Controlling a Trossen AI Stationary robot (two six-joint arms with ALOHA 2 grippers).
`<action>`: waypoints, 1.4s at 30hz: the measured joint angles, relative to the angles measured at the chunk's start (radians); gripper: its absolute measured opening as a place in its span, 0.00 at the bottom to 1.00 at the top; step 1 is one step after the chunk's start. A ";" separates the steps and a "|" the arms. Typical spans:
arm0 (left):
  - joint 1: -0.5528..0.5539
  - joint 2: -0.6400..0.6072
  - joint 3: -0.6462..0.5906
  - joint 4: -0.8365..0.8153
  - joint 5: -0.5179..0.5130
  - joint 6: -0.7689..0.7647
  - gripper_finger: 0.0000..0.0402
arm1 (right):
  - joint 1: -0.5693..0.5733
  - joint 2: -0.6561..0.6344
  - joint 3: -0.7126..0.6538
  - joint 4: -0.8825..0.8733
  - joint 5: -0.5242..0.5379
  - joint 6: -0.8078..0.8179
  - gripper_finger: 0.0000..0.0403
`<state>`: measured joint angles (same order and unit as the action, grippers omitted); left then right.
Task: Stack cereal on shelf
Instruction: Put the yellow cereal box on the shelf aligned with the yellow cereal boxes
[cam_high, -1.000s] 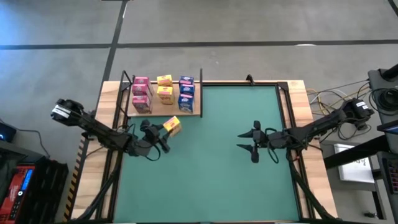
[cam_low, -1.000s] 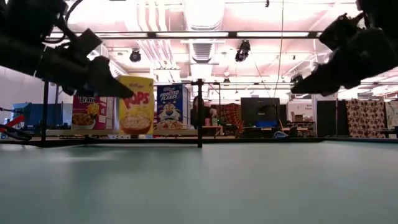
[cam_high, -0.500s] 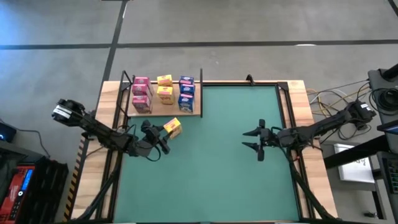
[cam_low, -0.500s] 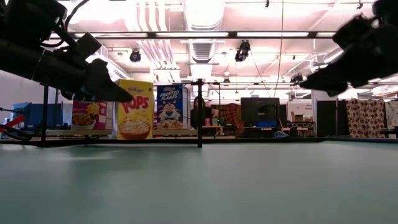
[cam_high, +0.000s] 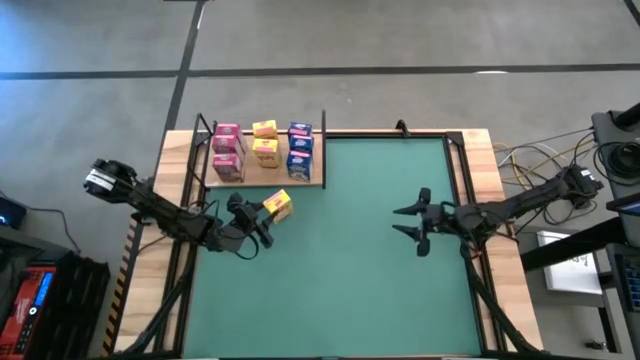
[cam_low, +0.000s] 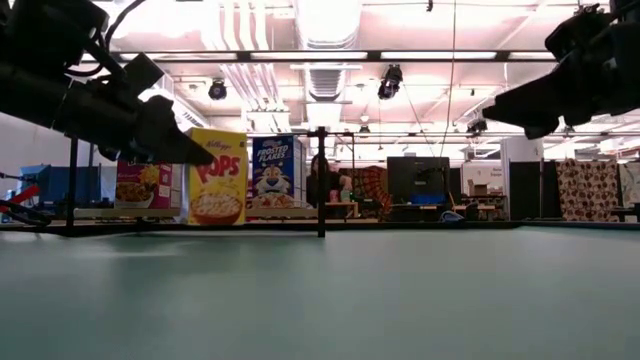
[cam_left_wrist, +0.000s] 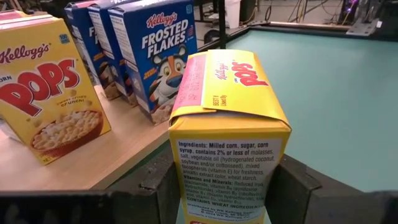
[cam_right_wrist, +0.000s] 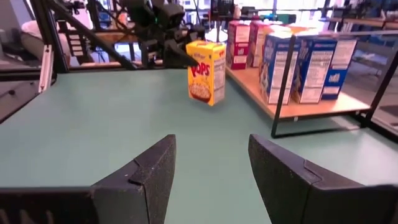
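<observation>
the left pincer (cam_high: 268, 214) pinches a yellow cereal box (cam_high: 277, 203) just beside the shelf (cam_high: 310, 180), while the right pincer (cam_high: 409, 220) hangs spread over the green surface (cam_high: 340, 290).

Left gripper (cam_high: 268, 222) clamped — right gripper (cam_high: 412, 222) spread, hovering.

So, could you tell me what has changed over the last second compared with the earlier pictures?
The right gripper, open and empty, has drawn back toward the table's right edge, away from the middle of the green mat. Nothing was picked up or released. The left gripper stays clamped on the yellow Pops box just in front of the shelf, and the boxes on the shelf have not moved.
</observation>
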<state>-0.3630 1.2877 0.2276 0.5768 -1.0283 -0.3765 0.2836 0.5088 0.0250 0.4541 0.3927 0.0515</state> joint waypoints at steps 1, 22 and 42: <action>0.000 0.000 0.000 0.001 0.000 0.000 0.41 | 0.000 -0.008 0.000 0.000 0.000 -0.007 0.48; 0.000 0.000 0.000 -0.012 0.059 0.018 0.41 | 0.000 -0.049 0.000 -0.009 0.000 -0.033 0.48; 0.000 -0.006 0.018 -0.152 0.052 -0.151 0.48 | 0.000 -0.048 0.000 -0.009 0.000 -0.033 0.48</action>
<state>-0.3630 1.2820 0.2451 0.4244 -0.9765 -0.5279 0.2836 0.4606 0.0254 0.4454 0.3927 0.0181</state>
